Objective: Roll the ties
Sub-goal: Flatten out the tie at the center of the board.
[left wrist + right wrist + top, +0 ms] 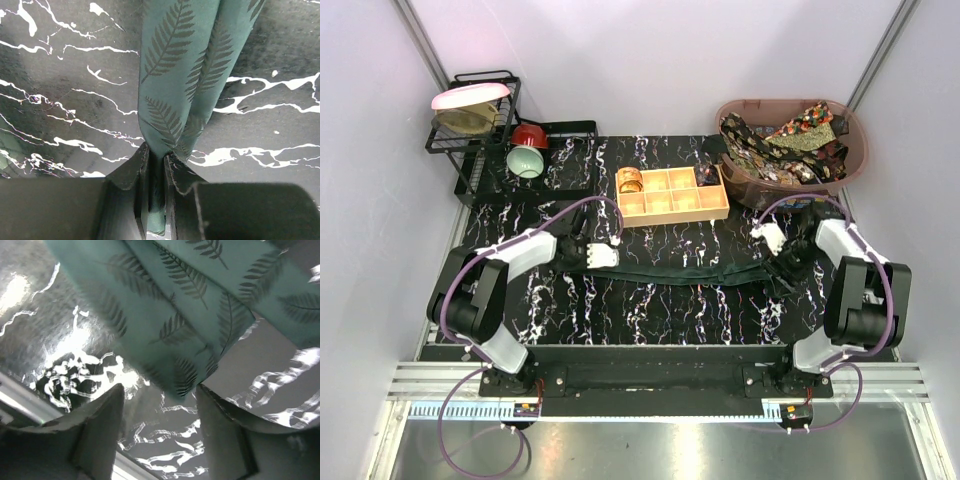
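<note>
Left arm: its jaws are clenched on the left end of the green tie. In the wrist view the folded cloth is pinched between them and runs straight away from the tips.
Long axis: the green tie lies left to right across the worktop, stretched out low between the two arms, just in front of the wooden box.
Right arm: its jaws stand apart and grasp nothing. In the wrist view the tie's right end lies just beyond them, one corner dipping toward the gap.
Which arm is nearer: each arm sits at one end, and only the left has hold.
Coming move, as a judgement: rolling would likely start at the held left end and travel rightward along that axis, so the right jaws would have to close to steady the far end.
Far right: the patterned ties are heaped in the basket, close to the right arm.
</note>
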Controlling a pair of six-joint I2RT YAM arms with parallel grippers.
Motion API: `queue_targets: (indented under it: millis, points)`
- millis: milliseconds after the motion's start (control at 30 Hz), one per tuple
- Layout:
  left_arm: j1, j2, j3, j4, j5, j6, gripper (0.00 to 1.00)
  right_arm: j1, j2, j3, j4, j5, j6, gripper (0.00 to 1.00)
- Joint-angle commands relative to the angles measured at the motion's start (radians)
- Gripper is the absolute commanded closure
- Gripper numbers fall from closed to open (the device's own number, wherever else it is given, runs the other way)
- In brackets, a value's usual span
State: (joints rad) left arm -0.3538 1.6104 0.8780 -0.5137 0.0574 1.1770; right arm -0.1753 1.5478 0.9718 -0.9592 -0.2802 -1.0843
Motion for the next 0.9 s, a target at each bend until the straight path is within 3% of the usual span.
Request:
queue_targets:
  millis: [0,67,100,133,233,333,467,500,600,667,733,767,867]
  points:
    - [0.015,0.036,0.003,-0.048,0.021,-0.013,0.83,-0.001,0.017,-0.083,0.225,0.030,0.072,0.40]
    - [0.019,0.034,0.004,-0.054,0.025,-0.014,0.83,-0.003,0.017,-0.082,0.267,0.052,0.118,0.54]
    - [0.021,0.031,0.004,-0.054,0.027,-0.014,0.83,-0.003,0.015,-0.065,0.292,0.059,0.135,0.83]
    - [0.026,0.031,0.003,-0.052,0.027,-0.013,0.83,-0.003,0.012,-0.053,0.303,0.087,0.165,0.98]
    - [0.032,0.029,0.001,-0.054,0.030,-0.017,0.85,-0.003,-0.050,-0.010,0.339,0.178,0.175,1.00]
    - [0.041,0.026,-0.005,-0.054,0.035,-0.020,0.85,0.000,-0.227,-0.024,0.454,0.251,0.091,1.00]
    - [0.047,0.025,-0.011,-0.051,0.039,-0.017,0.86,0.049,-0.489,-0.288,0.655,0.358,-0.217,1.00]
    - [0.047,0.025,-0.008,-0.051,0.041,-0.017,0.86,0.054,-0.521,-0.350,0.678,0.378,-0.333,1.00]
    - [0.049,0.025,-0.004,-0.052,0.051,-0.026,0.87,0.077,-0.612,-0.586,0.792,0.427,-0.478,1.00]
    - [0.049,0.025,-0.001,-0.057,0.067,-0.037,0.86,0.088,-0.650,-0.695,0.778,0.431,-0.512,0.71]
    - [0.050,0.019,0.001,-0.059,0.081,-0.043,0.84,0.092,-0.670,-0.728,0.737,0.460,-0.528,0.25]
    - [0.050,0.007,-0.002,-0.062,0.093,-0.048,0.79,0.091,-0.680,-0.717,0.675,0.473,-0.514,0.16]
    - [0.049,-0.044,-0.010,-0.078,0.134,-0.047,0.72,0.088,-0.661,-0.519,0.385,0.432,-0.372,0.16]
